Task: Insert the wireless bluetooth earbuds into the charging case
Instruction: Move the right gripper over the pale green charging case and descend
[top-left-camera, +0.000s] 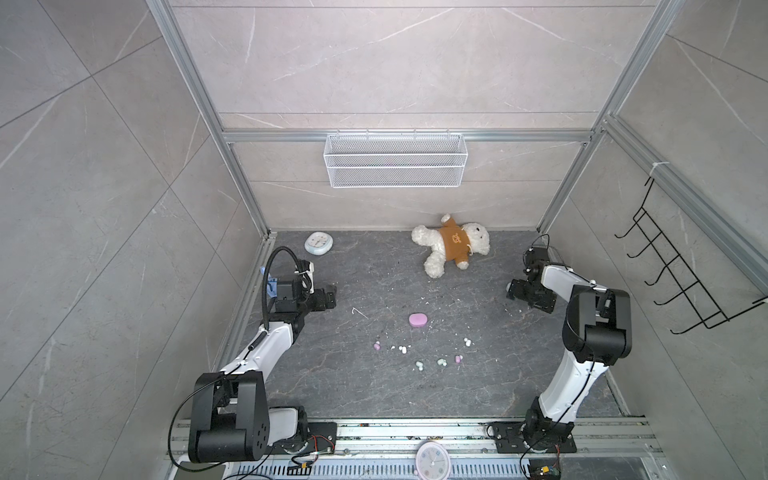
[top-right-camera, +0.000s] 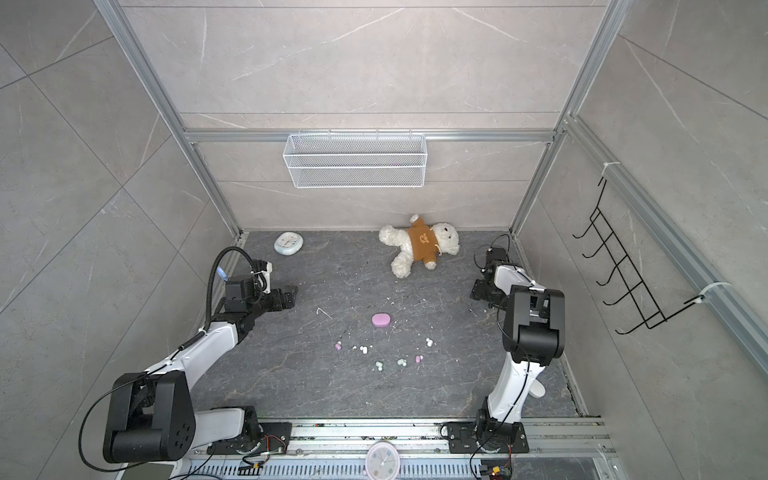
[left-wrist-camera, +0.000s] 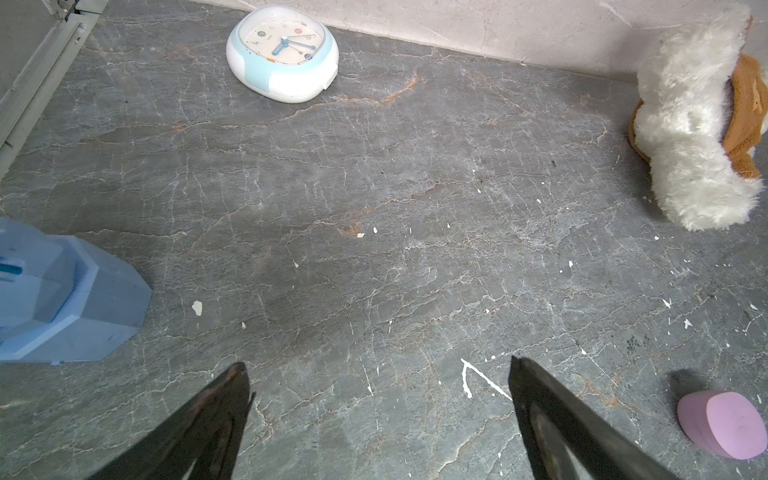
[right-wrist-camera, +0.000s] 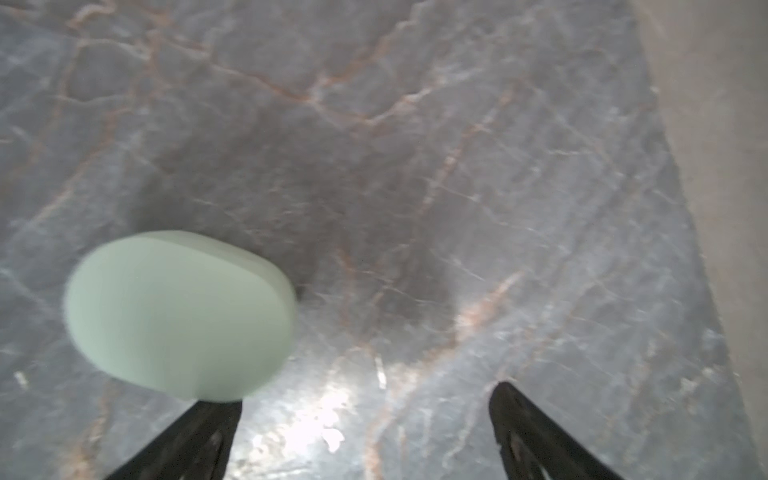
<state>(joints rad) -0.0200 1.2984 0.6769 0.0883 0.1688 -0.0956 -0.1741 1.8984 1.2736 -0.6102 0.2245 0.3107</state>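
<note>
Earbuds (top-left-camera: 419, 365) (top-right-camera: 379, 365) are seen loose on the dark tabletop (top-left-camera: 332, 374), scattered in a shallow arc toward front-centre: pink, white & mint, none gripped. Pink charging case (top-left-camera: 418, 320) (top-right-camera: 381, 320) is set lid-closed just behind them, approx. mid-table. L gripper (left-wrist-camera: 378, 363) is spread wide w/ nothing btwn its fingers and is held at the left side, well apart from the buds. R gripper (right-wrist-camera: 361, 399) is also spread wide, at the right side. In the right wrist view a mint charging case (right-wrist-camera: 178, 316), blurred, is seen by one fingertip. Whether they touch can't be told. Teddy bear (top-left-camera: 451, 245) & clock (top-left-camera: 318, 243) are seen at the back.
</note>
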